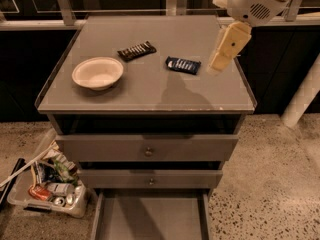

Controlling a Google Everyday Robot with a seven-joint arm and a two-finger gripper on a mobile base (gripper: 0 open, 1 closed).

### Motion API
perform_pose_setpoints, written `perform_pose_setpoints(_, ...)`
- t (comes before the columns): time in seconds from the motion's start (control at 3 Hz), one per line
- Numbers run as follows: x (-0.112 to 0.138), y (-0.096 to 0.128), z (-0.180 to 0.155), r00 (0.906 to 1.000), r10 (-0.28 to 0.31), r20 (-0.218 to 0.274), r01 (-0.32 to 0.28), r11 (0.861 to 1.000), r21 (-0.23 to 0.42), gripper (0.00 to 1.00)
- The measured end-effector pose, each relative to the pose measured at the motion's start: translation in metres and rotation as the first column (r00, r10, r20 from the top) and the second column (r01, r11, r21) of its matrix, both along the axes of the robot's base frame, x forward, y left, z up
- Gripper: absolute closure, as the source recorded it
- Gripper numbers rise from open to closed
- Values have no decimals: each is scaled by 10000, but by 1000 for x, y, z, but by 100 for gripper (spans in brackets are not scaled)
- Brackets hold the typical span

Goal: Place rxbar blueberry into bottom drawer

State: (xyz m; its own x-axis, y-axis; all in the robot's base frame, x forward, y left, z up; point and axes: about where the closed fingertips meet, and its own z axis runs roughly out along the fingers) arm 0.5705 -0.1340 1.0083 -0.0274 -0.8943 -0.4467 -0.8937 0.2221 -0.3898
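Item: grey cabinet (145,91), flat top, three drawers below; all places are given from this cabinet. On its top, right of centre: the rxbar blueberry (183,65), dark blue wrapper, lying flat and not held. On its top, towards the back and centre: a black-brown bar (136,50). On its top, left side: a pale bowl (97,73), seemingly with nothing in it. Above the top's right edge: the gripper (218,64), cream-coloured, slanting down, just beside the blue bar and apart from it; it is open and carries nothing. At the cabinet's foot: the bottom drawer (150,216), pulled out, no bar on the floor that shows. Above it: two upper drawers (147,148), closed, with small round knobs. On the floor left of the cabinet: a clear bin (47,189) of assorted clutter. Progress, as judged: drawer ready; approach under way; grasp, carry and release all remain. Obscured: the drawer's front end is cut off by the lower frame edge; the arm behind the gripper runs out of frame at upper right; the bin's contents are too jumbled to name.
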Motion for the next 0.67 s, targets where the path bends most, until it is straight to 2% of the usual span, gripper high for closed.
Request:
perform_pose_setpoints(0.33, 22, 5, -16, 9998, 113, -146, -112, 9999, 81, 0)
perform_pose_setpoints(0.67, 57, 7, -43, 9958, -123, -909, 162, 9990, 423, 0)
